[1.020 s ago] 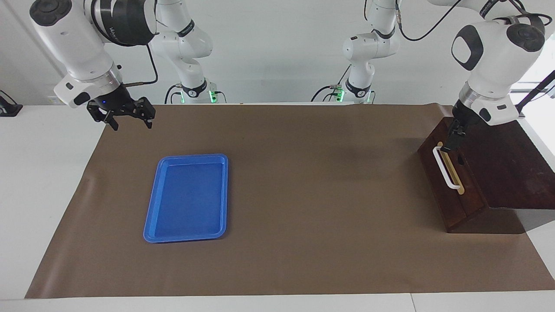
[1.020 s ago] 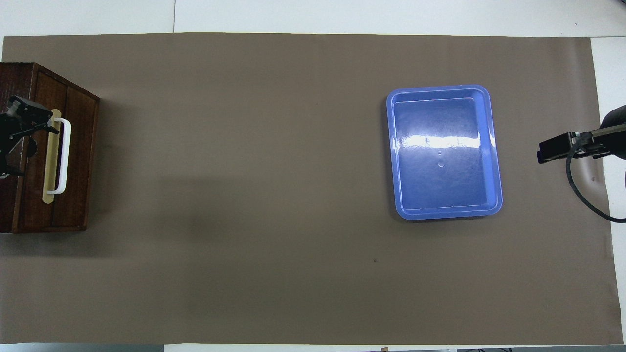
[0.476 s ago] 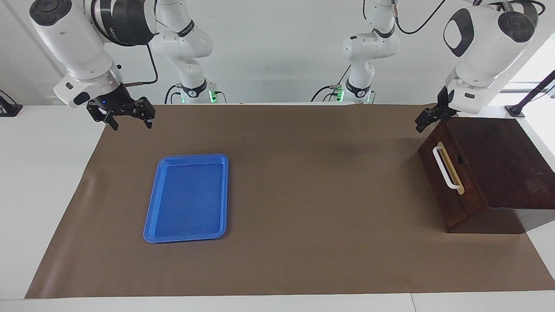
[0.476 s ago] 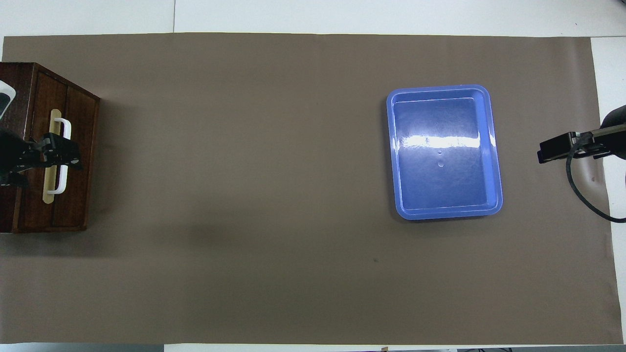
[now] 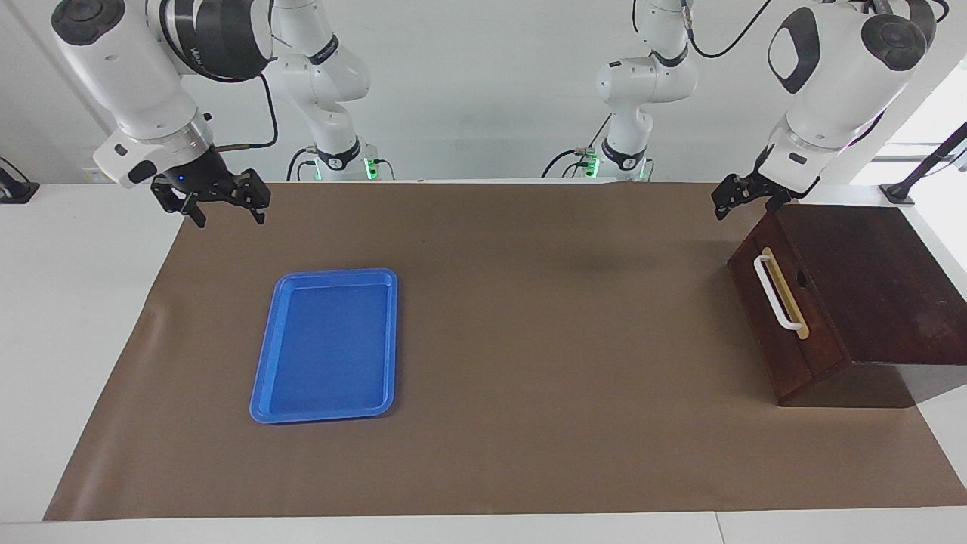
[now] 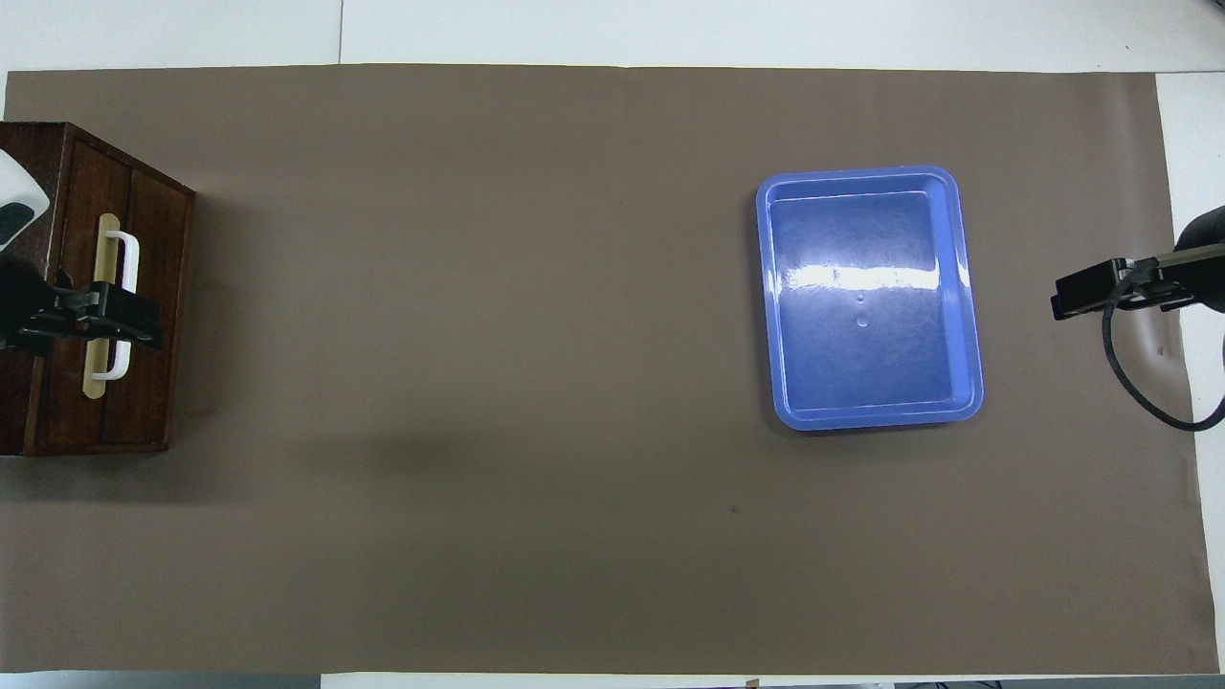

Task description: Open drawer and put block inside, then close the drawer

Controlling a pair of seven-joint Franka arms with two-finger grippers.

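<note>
I see the drawer [image 5: 782, 302] shut in its dark wooden box [image 5: 869, 287], hard against the worktop [image 5: 529, 340] edge at the left arm's end; white bar handle [image 5: 778, 295] on a tan strip; wide bare brown mat between it and the blue tray [image 5: 329, 344] toward the right arm's end; left tool [image 5: 736, 198], fingers apart, empty, has lifted off the handle to high above it; right tool [image 5: 223, 204] waits, fingers apart, over the mat's corner at its own end; no block in sight.
</note>
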